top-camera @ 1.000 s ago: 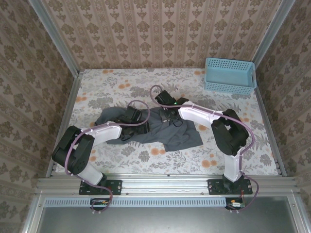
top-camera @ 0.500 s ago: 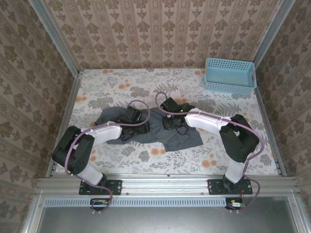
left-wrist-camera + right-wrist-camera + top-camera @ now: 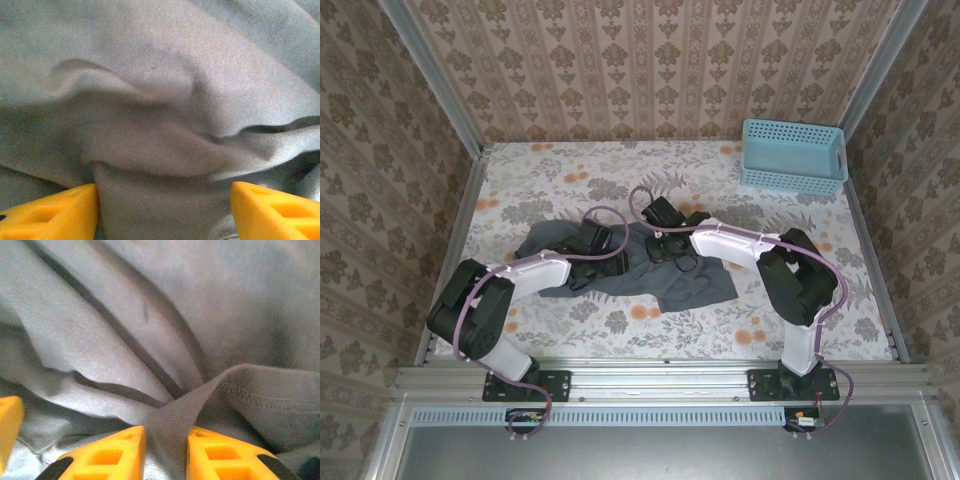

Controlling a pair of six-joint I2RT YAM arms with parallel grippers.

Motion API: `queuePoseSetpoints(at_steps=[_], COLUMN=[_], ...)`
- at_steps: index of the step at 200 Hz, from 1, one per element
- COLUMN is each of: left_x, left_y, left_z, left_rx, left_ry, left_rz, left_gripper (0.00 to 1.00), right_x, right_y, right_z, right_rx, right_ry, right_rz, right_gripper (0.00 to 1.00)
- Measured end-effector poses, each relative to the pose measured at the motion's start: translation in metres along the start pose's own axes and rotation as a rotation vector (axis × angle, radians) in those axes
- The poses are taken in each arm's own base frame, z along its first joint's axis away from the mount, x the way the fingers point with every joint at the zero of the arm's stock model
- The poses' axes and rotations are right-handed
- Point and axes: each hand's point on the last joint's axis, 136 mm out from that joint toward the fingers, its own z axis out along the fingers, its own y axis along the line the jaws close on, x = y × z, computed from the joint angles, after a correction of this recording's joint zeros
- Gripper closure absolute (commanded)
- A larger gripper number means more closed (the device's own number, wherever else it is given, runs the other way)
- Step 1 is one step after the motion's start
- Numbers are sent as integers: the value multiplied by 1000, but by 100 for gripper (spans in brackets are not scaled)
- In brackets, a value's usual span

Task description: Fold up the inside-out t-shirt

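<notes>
The inside-out t-shirt [image 3: 705,282] lies crumpled in the middle of the floral table, dark slate-grey. My left gripper [image 3: 608,262] rests low on its left half. In the left wrist view this gripper [image 3: 164,212] is open, its yellow fingertips [image 3: 60,215] wide apart, with a soft ridge of the shirt's cloth [image 3: 150,125] lying loose between and ahead of them. My right gripper [image 3: 665,247] sits on the shirt's middle. In the right wrist view it [image 3: 166,452] is partly open about a raised fold of the shirt [image 3: 190,405], near a stitched hem [image 3: 265,400].
A light blue perforated basket [image 3: 792,155] stands at the back right corner. Bare floral tabletop [image 3: 550,180] surrounds the shirt. Patterned walls with metal posts close in the back and both sides. Both arms' cables loop above the shirt.
My right gripper shifted slightly over the shirt's middle and now has its partly open fingers about a fold. The left arm has stayed put.
</notes>
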Motion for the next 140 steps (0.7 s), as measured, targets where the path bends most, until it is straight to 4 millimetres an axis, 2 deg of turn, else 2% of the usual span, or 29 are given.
queuePoseSetpoints(at_steps=[15,30,66,101,121,140], left_x=[0,0,-2,0,1,1], left_y=[0,0,-1,0,0,1], left_z=[0,0,-3,-3,-3,-3], left_rx=[0,0,4,0,-2,-5], left_ry=[0,0,-7,-1,2,4], left_rz=[0,0,0,0,1,1], left_gripper=[30,30,30,29,29,29], right_x=[-6,-6,-3,19,35,41], right_y=[2,3,1,-7,-13,-14], right_z=[-2,-1,1,10,16,17], right_rx=[-6,-6,-1,16,23,19], right_ry=[-13,-14,-8,40,74,82], right_rz=[-6,-9,-11,-13,-16,-18], right_gripper=[80,82,74,70,77,92])
